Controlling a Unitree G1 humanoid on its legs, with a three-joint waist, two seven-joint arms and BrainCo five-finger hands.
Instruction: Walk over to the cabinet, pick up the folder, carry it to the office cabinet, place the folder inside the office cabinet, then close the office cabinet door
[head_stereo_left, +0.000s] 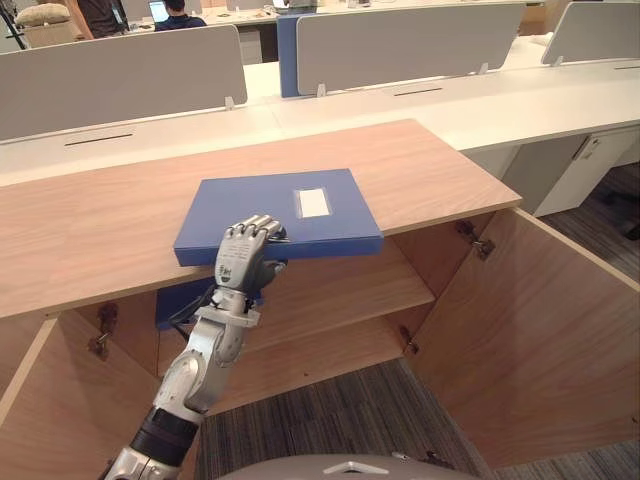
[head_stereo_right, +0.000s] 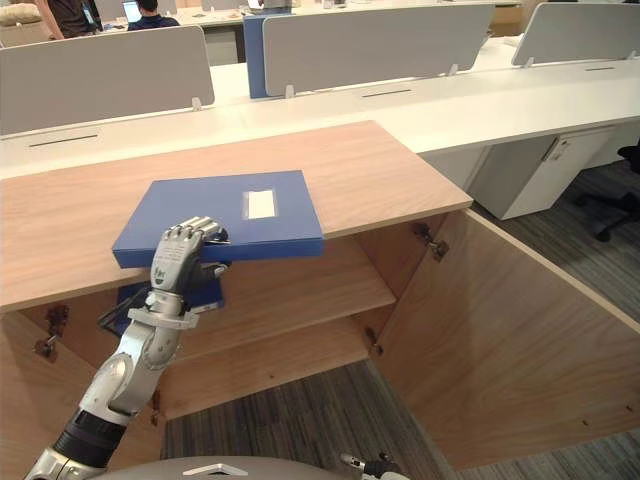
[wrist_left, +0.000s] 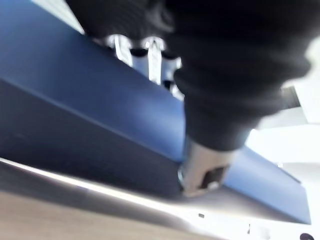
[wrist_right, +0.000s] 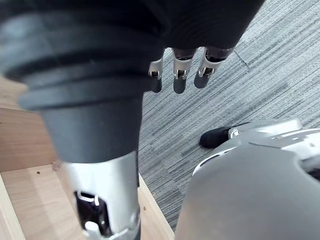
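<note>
Folder (head_stereo_left: 290, 215): blue, flat on cabinet top (head_stereo_left: 120, 215), label up, long axis laid left-right, near right corner overhanging the front edge. Near edge is clasped by left hand (head_stereo_left: 245, 255). Right hand (wrist_right: 181, 67) is held slack above carpet (wrist_right: 260, 90).

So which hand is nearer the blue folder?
Left. The left hand is curled over the blue folder at its front edge; the right hand hangs over the carpet, away from it.

Wooden cabinet top (head_stereo_left: 120, 215) is loaded with one item: blue folder (head_stereo_left: 250, 215), laid flat, white label (head_stereo_left: 314, 203) up, near edge overhung past the front at 6 o'clock. On the upper shelf (head_stereo_left: 340, 290) below, a blue object (head_stereo_left: 175, 305) is seen at 8 o'clock, mostly hidden.
</note>
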